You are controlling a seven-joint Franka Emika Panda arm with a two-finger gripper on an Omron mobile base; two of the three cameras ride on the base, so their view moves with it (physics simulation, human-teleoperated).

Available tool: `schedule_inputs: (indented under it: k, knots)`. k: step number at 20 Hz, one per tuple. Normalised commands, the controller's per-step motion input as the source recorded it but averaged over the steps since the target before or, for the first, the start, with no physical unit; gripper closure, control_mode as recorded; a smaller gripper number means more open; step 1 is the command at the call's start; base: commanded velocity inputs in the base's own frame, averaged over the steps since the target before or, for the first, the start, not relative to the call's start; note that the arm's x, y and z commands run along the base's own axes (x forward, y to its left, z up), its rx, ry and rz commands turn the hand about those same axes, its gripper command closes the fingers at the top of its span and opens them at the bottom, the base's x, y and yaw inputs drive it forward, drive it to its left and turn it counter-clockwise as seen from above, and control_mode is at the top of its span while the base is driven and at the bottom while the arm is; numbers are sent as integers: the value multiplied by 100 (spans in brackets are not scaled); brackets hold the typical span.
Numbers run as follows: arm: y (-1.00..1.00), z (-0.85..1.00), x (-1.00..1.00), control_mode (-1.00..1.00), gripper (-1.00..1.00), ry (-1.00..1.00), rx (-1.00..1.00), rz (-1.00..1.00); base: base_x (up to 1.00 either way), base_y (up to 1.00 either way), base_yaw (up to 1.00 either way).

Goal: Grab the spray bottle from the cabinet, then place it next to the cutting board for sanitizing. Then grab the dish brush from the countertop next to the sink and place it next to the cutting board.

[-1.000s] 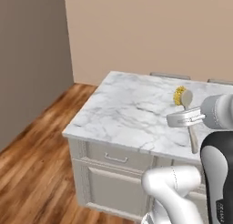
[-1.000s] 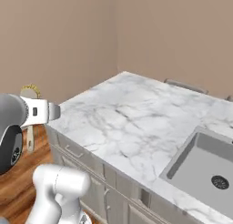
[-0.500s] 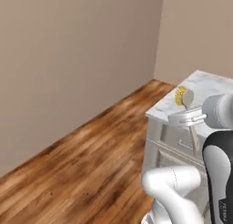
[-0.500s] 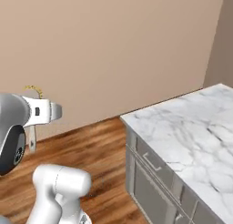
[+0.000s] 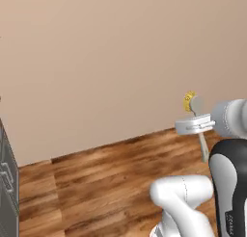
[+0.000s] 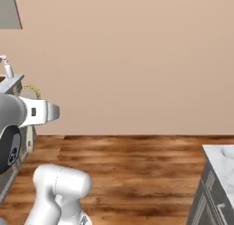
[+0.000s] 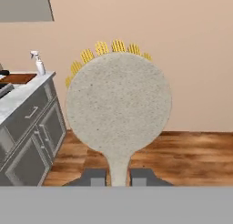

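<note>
View swung wallward; dish brush (image 7: 119, 104) in hand (image 7: 119, 176).

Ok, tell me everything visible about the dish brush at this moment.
The dish brush has a round, speckled whitish head with yellow bristles fringing its top edge and a narrow neck running down into a handle. It stands upright, its handle clamped between the fingers of the shut tool, carried in the air before a beige wall and over wooden floor.

In the hand view, the brush (image 7: 118, 114) sits in the middle, with its handle going down between the 2 fingertips (image 7: 93, 176). At the left edge, the bottle (image 7: 38, 63) stands on the counter (image 7: 20, 91), just right of the board (image 7: 17, 78). The wall (image 7: 191, 59) is behind.
</note>
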Motion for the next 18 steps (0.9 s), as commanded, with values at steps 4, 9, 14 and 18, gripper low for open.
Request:
schedule_inputs:
  k: [4, 9, 14, 18]
  knots:
    - [0, 0, 0, 100, 100, 0, 0, 0, 2, 7, 93]
    - [0, 0, 0, 100, 100, 0, 0, 0, 33, -6, 96]
    - [0, 0, 0, 100, 100, 0, 0, 0, 58, -13, 90]
    - [0, 0, 0, 100, 100, 0, 0, 0, 74, -20, 82]
